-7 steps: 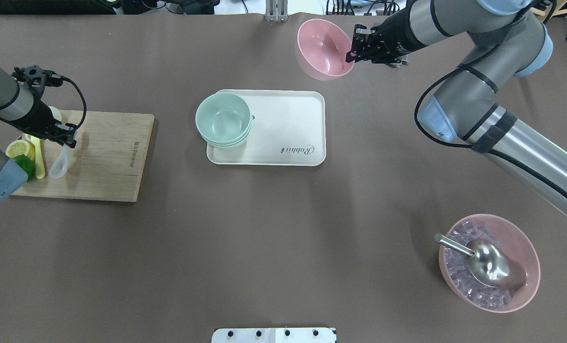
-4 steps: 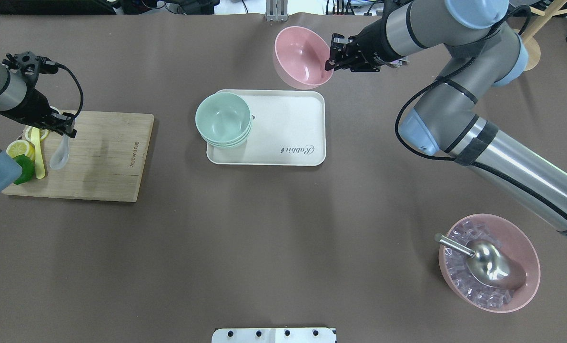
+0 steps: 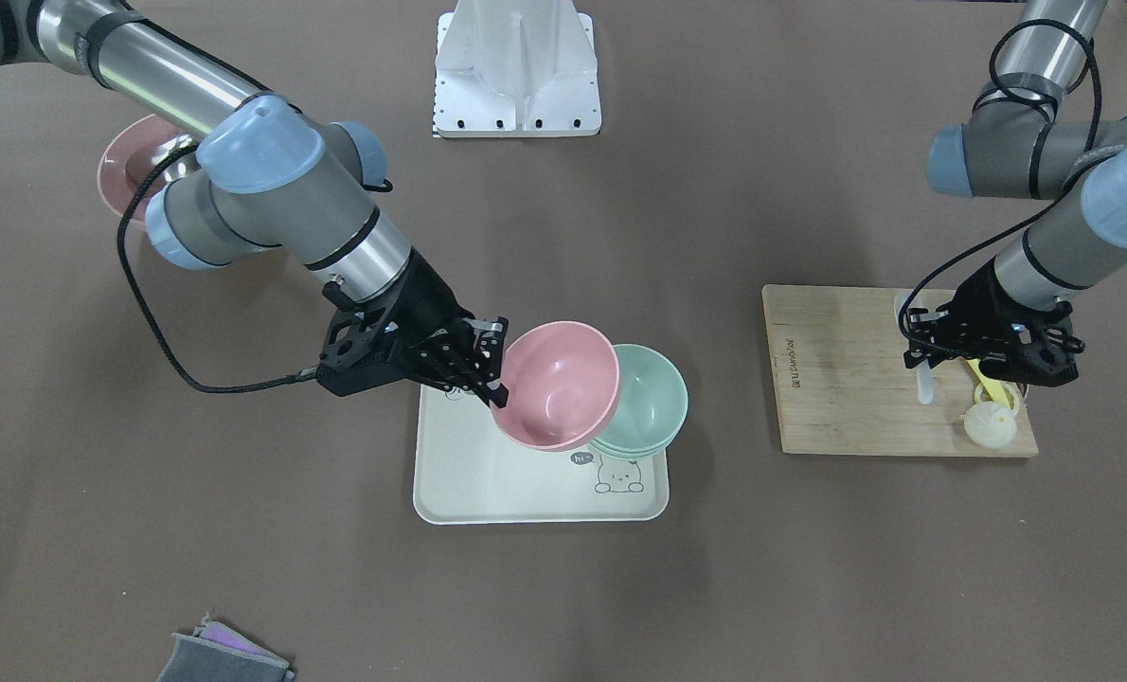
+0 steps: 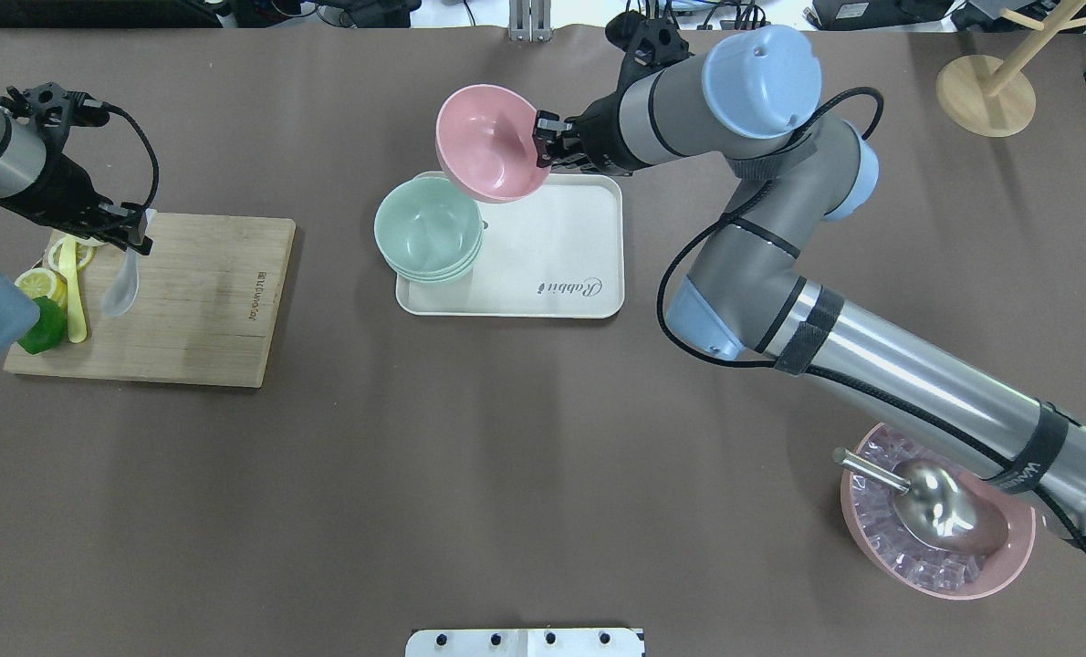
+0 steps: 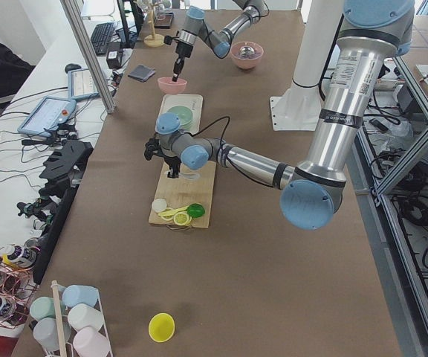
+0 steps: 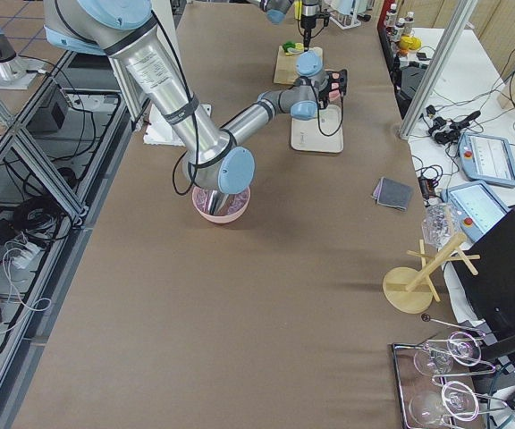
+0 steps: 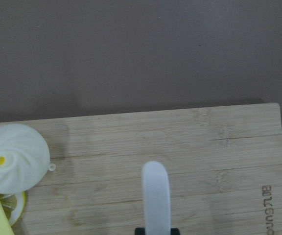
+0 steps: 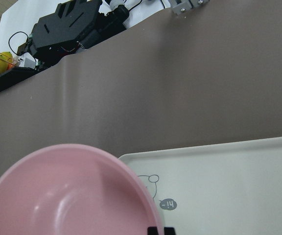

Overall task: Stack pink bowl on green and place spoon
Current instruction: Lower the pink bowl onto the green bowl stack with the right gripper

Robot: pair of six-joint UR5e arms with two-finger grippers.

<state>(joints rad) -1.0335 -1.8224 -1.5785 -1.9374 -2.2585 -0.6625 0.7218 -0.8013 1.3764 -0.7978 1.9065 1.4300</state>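
Note:
My right gripper is shut on the rim of the pink bowl and holds it tilted in the air over the far left corner of the white tray, just beside the stack of green bowls. In the front view the pink bowl partly covers the green stack. My left gripper is shut on the handle of a translucent white spoon above the wooden board. The spoon also shows in the left wrist view.
Lemon slices, a lime and a yellow spoon lie at the board's left end, with a white bun. A pink bowl of ice with a metal scoop stands at the near right. A wooden rack stands far right.
My right arm has carried the pink bowl left and nearer, from beyond the tray to over its far left corner. My left gripper has lifted the white spoon slightly and shifted a little.

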